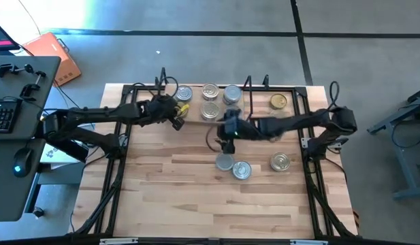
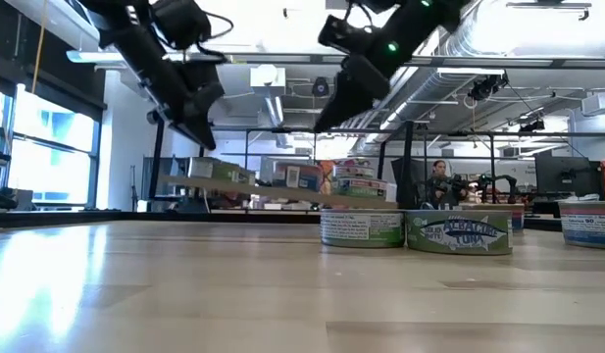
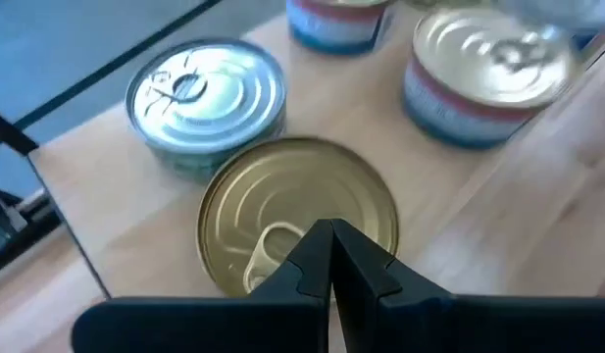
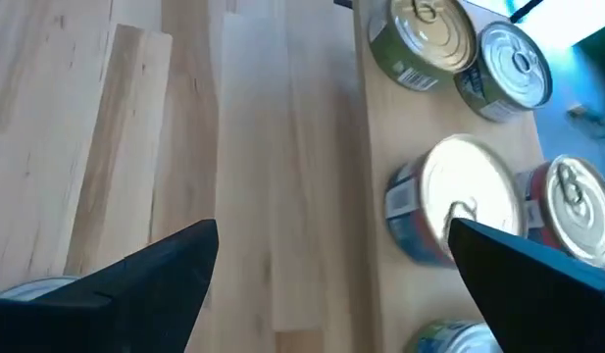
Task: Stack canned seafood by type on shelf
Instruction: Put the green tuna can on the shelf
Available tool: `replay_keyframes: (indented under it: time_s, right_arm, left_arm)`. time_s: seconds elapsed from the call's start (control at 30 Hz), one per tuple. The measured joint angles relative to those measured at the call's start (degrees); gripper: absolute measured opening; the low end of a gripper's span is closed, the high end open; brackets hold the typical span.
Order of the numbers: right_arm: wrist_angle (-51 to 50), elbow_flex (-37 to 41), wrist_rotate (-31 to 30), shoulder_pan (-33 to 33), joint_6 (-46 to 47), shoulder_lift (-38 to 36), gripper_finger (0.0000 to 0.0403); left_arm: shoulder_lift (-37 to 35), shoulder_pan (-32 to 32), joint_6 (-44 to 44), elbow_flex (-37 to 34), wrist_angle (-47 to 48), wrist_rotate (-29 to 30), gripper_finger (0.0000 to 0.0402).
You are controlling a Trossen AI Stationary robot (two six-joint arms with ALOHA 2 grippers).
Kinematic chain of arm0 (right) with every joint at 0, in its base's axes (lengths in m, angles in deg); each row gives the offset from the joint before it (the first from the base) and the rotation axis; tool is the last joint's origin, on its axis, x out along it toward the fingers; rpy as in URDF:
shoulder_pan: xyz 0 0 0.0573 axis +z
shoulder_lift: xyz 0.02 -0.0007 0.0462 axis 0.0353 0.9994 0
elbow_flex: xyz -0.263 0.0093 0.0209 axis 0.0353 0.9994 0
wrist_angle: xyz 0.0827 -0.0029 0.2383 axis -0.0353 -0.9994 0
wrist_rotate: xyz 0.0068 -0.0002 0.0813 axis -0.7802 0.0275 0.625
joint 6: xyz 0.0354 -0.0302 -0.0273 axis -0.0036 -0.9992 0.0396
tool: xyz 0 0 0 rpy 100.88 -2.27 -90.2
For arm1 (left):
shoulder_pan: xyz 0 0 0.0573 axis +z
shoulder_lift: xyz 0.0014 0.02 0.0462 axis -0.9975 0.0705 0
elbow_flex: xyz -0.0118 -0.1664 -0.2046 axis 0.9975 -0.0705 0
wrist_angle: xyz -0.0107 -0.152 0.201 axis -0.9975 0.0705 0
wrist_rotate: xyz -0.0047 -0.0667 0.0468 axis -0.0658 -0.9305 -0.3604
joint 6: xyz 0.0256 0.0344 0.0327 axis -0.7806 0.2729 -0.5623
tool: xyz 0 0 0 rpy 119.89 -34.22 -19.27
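The shelf (image 1: 256, 103), a low wooden board with black wire uprights, stands at the table's far edge. Several tins rest on it by their bases: silver-topped ones (image 1: 210, 91) and gold-topped ones (image 1: 279, 102). Three more tins (image 1: 241, 170) stand on the tabletop nearer the front. My left gripper (image 1: 175, 114) is shut and sits over the gold-topped tin (image 3: 297, 211) at the shelf's left end, beside a silver-topped tin (image 3: 206, 93). My right gripper (image 4: 331, 284) is open and empty. It hangs above the tabletop just in front of the shelf's middle (image 1: 230, 133). My left gripper's shut fingertips (image 3: 327, 257) point down from above at the gold-topped tin's lid beside its pull tab (image 3: 268, 250). Whether they touch the lid I cannot tell. The tin stands upright on the shelf board (image 3: 116, 206).
Thin black wire uprights (image 1: 162, 75) rise from the shelf's far side and ends. Bare tabletop (image 1: 169, 197) lies in front of the loose tins. A desk with a keyboard (image 1: 2, 112) stands off the table's left, and an orange box (image 1: 56, 58) lies on the floor.
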Motion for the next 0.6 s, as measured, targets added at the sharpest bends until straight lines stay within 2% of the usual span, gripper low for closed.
replay_keyframes:
  time_s: [0.1, 0.17, 0.33, 0.6]
  right_arm:
    - [8.71, 6.31, -4.59, 1.81, 0.4, -0.95, 0.0397]
    - [11.65, 8.82, -5.43, 2.17, 1.78, -1.1, 0.0397]
    - [12.87, 11.64, -5.39, 2.06, 5.33, -1.1, 0.0397]
    - [14.66, 12.14, -5.36, 2.03, 6.03, -1.1, 0.0397]
  left_arm:
    - [-0.89, -0.04, -0.07, 0.05, 0.62, 0.12, 0.0]
    - [-0.69, 0.3, -0.07, 0.05, 0.95, -0.07, 0.0]
    - [2.31, 0.38, -0.08, 0.11, 0.82, 0.09, 0.0]
    - [8.51, 1.47, -0.14, 0.2, -0.65, 0.03, 0.0]
